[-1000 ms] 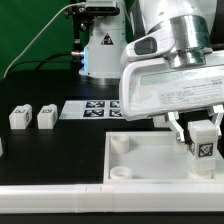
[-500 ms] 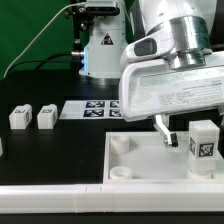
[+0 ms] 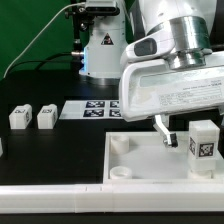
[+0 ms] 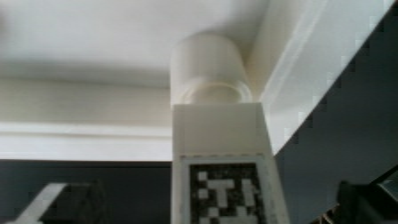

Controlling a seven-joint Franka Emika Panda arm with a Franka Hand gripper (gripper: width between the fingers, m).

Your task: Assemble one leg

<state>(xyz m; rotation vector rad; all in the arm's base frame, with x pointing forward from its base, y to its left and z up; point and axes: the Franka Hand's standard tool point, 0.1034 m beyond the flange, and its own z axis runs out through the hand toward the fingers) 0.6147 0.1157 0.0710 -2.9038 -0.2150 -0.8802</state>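
You have the leg (image 3: 203, 146) standing on the panel (image 3: 148, 166), the marker board (image 3: 88, 110) behind the panel, and three loose legs (image 3: 19, 117) to the exterior view's left of it.

There are four legs (image 3: 18, 117) (image 3: 46, 117) (image 3: 203, 146), one large white panel (image 3: 150, 166) and one marker board (image 3: 88, 110).

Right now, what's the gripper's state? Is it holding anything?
The gripper: open, holding nothing; the leg stands upright between its jaws.

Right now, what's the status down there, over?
Gripper open, straddling leg. Leg upright at white panel corner. Spare legs sit well aside.
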